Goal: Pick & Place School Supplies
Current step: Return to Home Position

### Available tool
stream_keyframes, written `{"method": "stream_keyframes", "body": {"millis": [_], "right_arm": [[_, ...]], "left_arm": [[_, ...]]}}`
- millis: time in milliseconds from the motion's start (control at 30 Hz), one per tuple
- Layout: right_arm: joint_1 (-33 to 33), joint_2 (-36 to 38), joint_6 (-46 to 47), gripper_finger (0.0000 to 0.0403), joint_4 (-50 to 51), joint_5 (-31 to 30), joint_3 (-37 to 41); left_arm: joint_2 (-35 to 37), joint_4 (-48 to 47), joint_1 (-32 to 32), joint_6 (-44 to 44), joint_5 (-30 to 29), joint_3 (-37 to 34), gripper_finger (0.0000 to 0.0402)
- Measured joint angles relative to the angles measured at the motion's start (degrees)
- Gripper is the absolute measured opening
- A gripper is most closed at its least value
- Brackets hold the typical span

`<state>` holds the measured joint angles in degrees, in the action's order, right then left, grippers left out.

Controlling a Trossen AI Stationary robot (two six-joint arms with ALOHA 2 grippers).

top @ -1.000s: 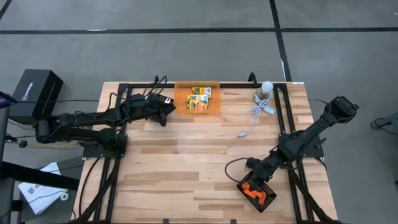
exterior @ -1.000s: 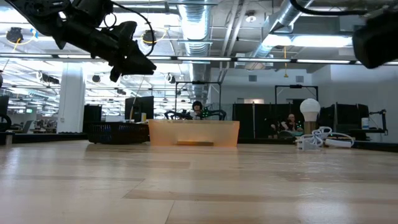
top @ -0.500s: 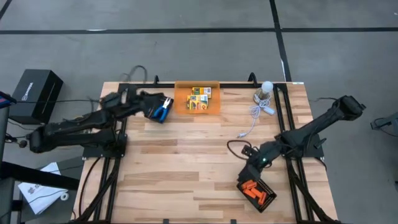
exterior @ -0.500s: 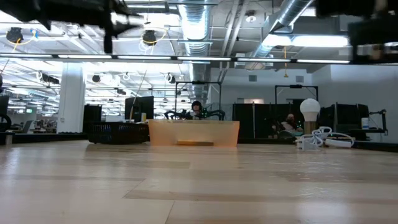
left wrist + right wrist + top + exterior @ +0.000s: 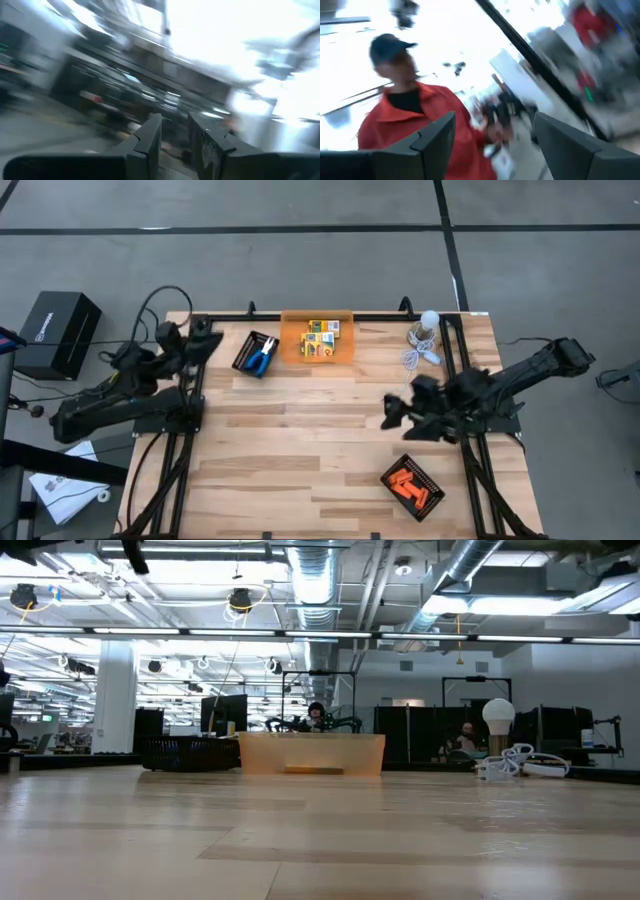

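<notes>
Yellow-and-green crayon boxes (image 5: 321, 338) lie in an orange see-through bin (image 5: 345, 350) at the table's far edge. Blue-handled pliers (image 5: 262, 358) lie on a black tray (image 5: 245, 352) left of the bin. Several short orange sticks (image 5: 408, 481) rest on another black tray (image 5: 425, 498) at the near right. My left gripper (image 5: 207, 332) is raised at the far left, left of the pliers tray, open and empty (image 5: 175, 125). My right gripper (image 5: 388, 412) hangs above the table, farther back than the stick tray, also open and empty (image 5: 495, 125).
A white cable with a round bulb (image 5: 424, 330) lies at the far right corner. Black frame rails (image 5: 455, 360) run along both table sides. Bare wood (image 5: 300, 430) fills the middle. A person in a red top (image 5: 415, 115) shows beyond the table in the right wrist view.
My left gripper has drawn back from over the pliers tray toward the table's left edge and risen, tipping upward; the pliers stay on the tray. My right gripper has lifted off the stick tray, moved toward the far edge and tipped from pointing down to about level.
</notes>
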<state>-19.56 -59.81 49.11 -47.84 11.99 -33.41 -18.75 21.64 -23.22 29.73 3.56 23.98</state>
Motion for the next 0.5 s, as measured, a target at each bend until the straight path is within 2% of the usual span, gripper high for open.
{"method": "stream_keyframes", "body": {"millis": [67, 133, 200, 267, 367, 500], "right_arm": [[0.55, 0.12, -5.02, 0.026, -6.11, 1.12, 0.0], [0.99, 0.8, -10.06, 0.026, -8.88, 1.92, 0.02], [0.99, 2.17, -18.92, 0.026, -8.22, 4.99, 0.02], [1.42, 4.67, -28.23, 0.026, -4.16, 10.58, 0.07], [3.42, 11.16, -32.82, 0.026, 5.02, 17.83, 0.07], [4.41, 21.71, -41.59, 0.026, 21.06, 19.73, 0.12]], "left_arm": [[1.09, 0.19, 0.0, 4.74, 9.48, -0.41, 0.009], [1.57, 0.43, 0.01, 5.19, 19.43, -0.41, 0.009], [2.17, 0.23, 0.04, 6.4, 25.1, -0.43, 0.009], [3.12, 0.36, 0.02, 6.23, 25.38, -0.43, 0.009], [4.45, 0.42, 0.02, 3.75, 24.24, -0.43, 0.009], [4.83, -0.22, 0.02, 0.29, 23.41, -0.41, 0.009]]}}
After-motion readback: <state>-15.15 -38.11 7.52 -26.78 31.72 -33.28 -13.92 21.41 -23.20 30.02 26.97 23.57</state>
